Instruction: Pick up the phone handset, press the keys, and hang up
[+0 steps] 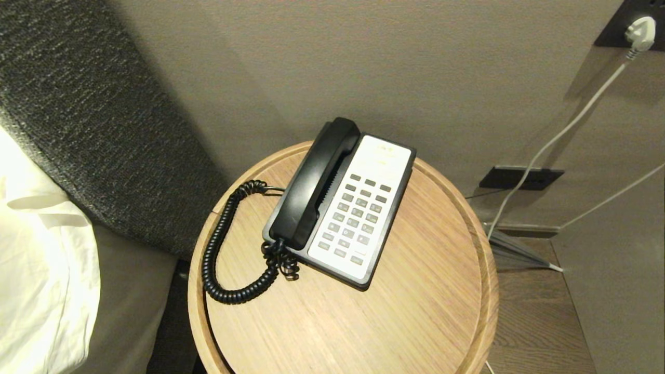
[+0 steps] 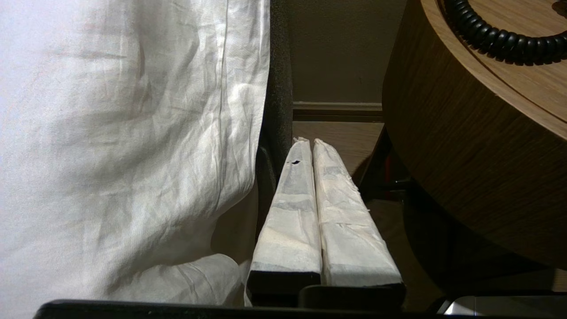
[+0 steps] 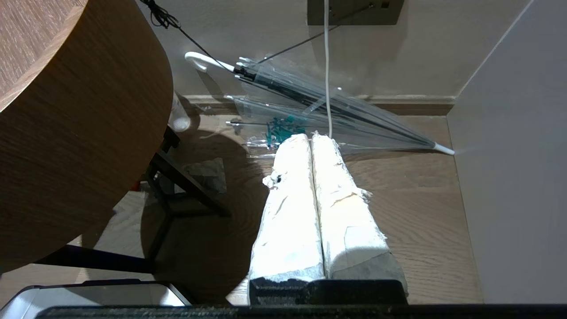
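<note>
The black phone handset [image 1: 314, 184] lies in its cradle on the left side of the phone base [image 1: 387, 244], on a round wooden table [image 1: 415, 311]. Its coiled cord [image 1: 218, 249] loops over the tabletop to the left. The keys [image 1: 356, 213] form a grey grid in the white faceplate. Neither arm shows in the head view. My left gripper [image 2: 308, 141] hangs shut and empty below the table's left side, between bed sheet and table. My right gripper [image 3: 310, 136] hangs shut and empty over the floor at the table's right.
A bed with white sheet [image 1: 41, 270] and dark headboard [image 1: 104, 130] stands left of the table. A clear folded umbrella [image 3: 319, 102] lies on the wooden floor to the right, by the wall. A white cable [image 1: 561, 135] runs down from a wall plug [image 1: 640, 28].
</note>
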`<state>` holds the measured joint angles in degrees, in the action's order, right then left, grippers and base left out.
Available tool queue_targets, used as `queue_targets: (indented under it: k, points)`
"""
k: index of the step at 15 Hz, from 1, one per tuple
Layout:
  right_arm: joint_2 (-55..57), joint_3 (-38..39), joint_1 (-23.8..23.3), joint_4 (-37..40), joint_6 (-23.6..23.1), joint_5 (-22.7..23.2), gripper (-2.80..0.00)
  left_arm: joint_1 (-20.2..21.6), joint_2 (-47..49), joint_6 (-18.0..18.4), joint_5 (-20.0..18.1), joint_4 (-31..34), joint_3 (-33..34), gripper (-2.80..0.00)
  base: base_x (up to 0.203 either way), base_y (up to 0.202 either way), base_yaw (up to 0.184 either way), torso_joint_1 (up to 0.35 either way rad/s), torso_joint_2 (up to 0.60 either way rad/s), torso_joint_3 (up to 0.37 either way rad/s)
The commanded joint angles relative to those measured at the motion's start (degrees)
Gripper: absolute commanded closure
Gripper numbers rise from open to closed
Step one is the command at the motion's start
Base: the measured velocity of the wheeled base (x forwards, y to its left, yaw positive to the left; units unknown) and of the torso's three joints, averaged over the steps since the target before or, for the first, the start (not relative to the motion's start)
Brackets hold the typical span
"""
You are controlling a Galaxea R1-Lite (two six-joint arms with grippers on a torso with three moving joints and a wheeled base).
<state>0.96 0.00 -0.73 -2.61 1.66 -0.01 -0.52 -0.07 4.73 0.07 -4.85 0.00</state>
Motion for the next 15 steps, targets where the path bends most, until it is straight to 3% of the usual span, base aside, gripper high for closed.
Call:
queue_targets:
  k: [1, 15]
  points:
    - [0.09, 1.15, 0.02, -0.03, 0.01, 0.01, 0.00, 0.00, 0.07, 0.02, 0.01, -0.07, 2.29, 0.00, 0.000, 0.000, 0.000, 0.000, 0.00, 0.000]
    - [0.09, 1.23, 0.03, -0.03, 0.01, 0.01, 0.00, 0.00, 0.07, 0.02, 0.01, -0.07, 2.29, 0.00, 0.000, 0.000, 0.000, 0.000, 0.00, 0.000]
